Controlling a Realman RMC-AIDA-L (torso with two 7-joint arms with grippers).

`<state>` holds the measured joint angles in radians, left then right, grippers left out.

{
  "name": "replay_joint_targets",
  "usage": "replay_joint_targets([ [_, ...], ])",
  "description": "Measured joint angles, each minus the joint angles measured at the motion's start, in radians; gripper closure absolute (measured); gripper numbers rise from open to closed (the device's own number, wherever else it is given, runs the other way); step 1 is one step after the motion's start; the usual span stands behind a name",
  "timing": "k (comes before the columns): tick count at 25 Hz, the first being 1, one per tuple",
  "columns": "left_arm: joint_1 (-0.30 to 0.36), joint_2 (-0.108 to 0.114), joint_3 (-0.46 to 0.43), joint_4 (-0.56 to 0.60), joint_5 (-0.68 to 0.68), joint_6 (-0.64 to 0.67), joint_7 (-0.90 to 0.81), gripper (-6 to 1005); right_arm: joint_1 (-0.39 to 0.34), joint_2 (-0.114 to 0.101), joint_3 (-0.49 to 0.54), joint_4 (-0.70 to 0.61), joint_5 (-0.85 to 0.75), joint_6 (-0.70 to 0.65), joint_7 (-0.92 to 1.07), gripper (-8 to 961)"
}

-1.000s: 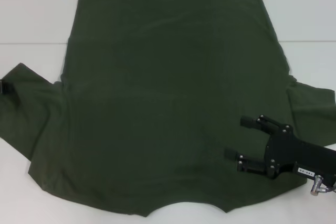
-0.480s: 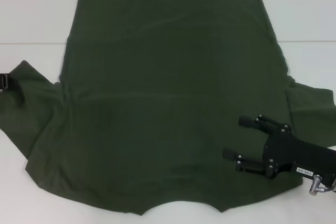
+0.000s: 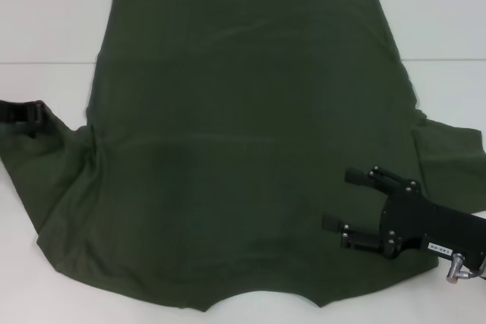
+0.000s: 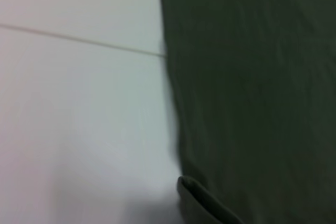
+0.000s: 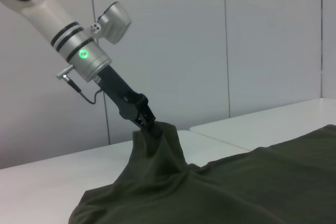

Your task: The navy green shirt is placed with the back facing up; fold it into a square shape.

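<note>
Shirt (image 3: 243, 142) covers white table (image 3: 45, 20); left end effector (image 5: 149, 126) pinches its sleeve, right end effector (image 3: 351, 200) gapes.

Light is bright and even, from overhead, with soft, faint shadows under the shirt (image 3: 243, 149) edges. The white table (image 3: 45, 20) looks slightly washed out. The left wrist view is blurred (close range).

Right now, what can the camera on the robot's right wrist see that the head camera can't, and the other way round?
Only the right wrist view shows the left arm reaching down and the left gripper pinching the sleeve up into a peak, with the wall behind. Only the head view shows the right gripper, open over the cloth, and the curved neckline at the near edge. Both show the navy green shirt spread on the white table.
</note>
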<state>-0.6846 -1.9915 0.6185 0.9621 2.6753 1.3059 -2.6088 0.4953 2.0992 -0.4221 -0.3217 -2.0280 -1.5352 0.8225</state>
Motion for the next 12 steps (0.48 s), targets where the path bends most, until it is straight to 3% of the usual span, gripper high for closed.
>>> replay_joint_targets([
  [4,-0.035,-0.006,0.0,-0.004,-0.003,0.065,-0.069,961,-0.002,0.0,-0.001,0.001,0.0,0.0,-0.001,66],
  [12,-0.061,-0.06,-0.009,-0.008,-0.012,0.069,-0.124,960,-0.006,0.001,-0.004,0.003,0.0,-0.002,-0.002,67],
])
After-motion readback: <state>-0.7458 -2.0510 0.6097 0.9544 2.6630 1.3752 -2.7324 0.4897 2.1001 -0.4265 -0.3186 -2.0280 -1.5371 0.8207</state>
